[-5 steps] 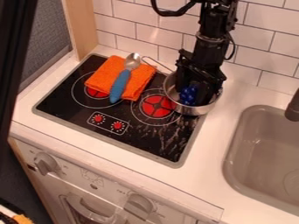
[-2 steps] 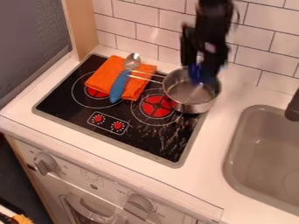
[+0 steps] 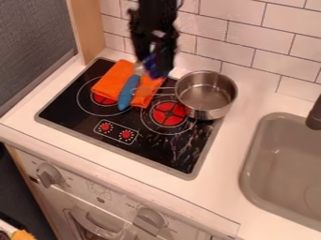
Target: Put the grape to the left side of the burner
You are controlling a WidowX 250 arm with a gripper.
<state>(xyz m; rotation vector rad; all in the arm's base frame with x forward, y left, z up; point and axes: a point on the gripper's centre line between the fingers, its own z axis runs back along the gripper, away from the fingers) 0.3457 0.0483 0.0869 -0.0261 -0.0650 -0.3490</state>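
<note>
The white tabletop (image 3: 225, 173) carries the black stove (image 3: 147, 147), which is set into it. At the stove's far right corner stands the metal pot (image 3: 207, 96), upright, its handle pointing left toward the orange cloth (image 3: 110, 84). This cloth lies near the stove's far edge, and the blue-handled spoon (image 3: 128, 93) is on it.

The gripper (image 3: 152, 67) hangs above the far edge of the stove, near the cloth, and its fingers are clamped on the grape (image 3: 154, 70). So the grape is in the air, seen in front of the cloth's far right corner.

The grape is probably a light toy, a little soft and with smooth skin, so it could slip or turn if it is held only by its end. The best hold would be across its thick middle, with moderate pressure, and it should be let go low, because a round thing may roll on the smooth stove.
</note>
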